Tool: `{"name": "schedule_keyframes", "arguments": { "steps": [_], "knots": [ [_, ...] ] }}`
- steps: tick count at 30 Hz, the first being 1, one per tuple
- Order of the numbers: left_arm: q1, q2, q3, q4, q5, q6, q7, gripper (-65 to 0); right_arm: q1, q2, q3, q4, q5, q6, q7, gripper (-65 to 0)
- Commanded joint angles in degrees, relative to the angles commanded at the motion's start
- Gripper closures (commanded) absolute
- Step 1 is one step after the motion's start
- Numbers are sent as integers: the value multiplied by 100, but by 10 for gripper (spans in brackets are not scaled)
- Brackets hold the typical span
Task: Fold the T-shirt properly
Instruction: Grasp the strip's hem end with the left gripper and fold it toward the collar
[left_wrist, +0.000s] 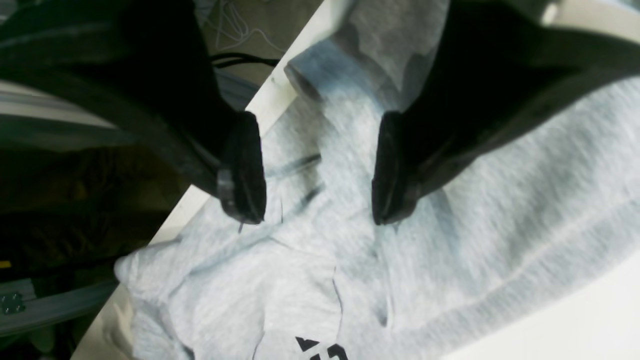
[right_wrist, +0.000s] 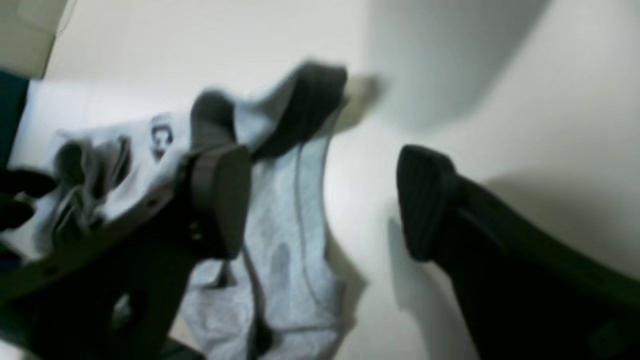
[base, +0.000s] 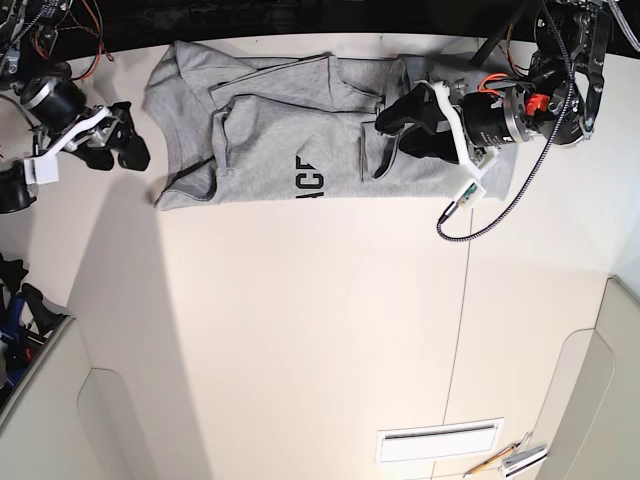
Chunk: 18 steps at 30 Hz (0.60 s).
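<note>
Nearest in the base view, at the lower right, slim pencil-like sticks (base: 497, 458) lie by a flat white rectangular piece with a dark outline (base: 437, 441). Both are on the broad, pale, smooth table (base: 280, 330), which runs up behind them.

Farther back, the heather-grey cotton T-shirt (base: 280, 150) lies across the table's far part in a long, rumpled band, reaching from beside the right gripper to underneath the left one. Its lower edge runs fairly straight through the middle, where part of some bold black block letters (base: 309, 176) shows. The upper side is uneven, with creases and overlapping layers. At the end toward the right gripper, the cloth bends into a narrow strip with a turned-up corner; the other end is a wider, bunched stretch.

The black left gripper (left_wrist: 318, 167) is open above that bunched stretch, its fingers well apart with grey fabric visible between and below them. Whether either finger touches the cloth, I cannot tell. A dark cable (base: 520, 195) loops down from its arm.

The black right gripper (right_wrist: 325, 205) is also open, near the shirt's strip-like end. Its wrist view shows both cloth and bare table between the spread fingers.
</note>
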Motion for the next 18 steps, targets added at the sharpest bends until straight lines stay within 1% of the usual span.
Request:
{"name": "schedule_keyframes", "arguments": {
  "steps": [2, 4, 9, 14, 17, 18],
  "knots": [
    [-81, 0, -35, 28, 2, 0, 44, -378, 9, -46, -289, -258, 192, 72, -61, -450],
    [-90, 0, -199, 105, 2, 0, 46, -377, 15, -131, -501, -409, 223, 85, -94, -450],
    [-79, 0, -935, 348, -48, 0, 46, -377, 15, -323, -1025, -444, 258, 111, -92, -450],
    [-76, 0, -1484, 354, -127, 0, 46, -377, 50, -599, -1298, -444, 81, 83, 11, -449],
    [-76, 0, -1716, 354, -118, 0, 57, -377, 98, -614, -1344, -444, -210, 83, 127, -444],
    [-76, 0, -1829, 354, -111, 0, 57, -377, 142, -614, -1349, -444, -365, 83, 127, -408]
  ]
}}
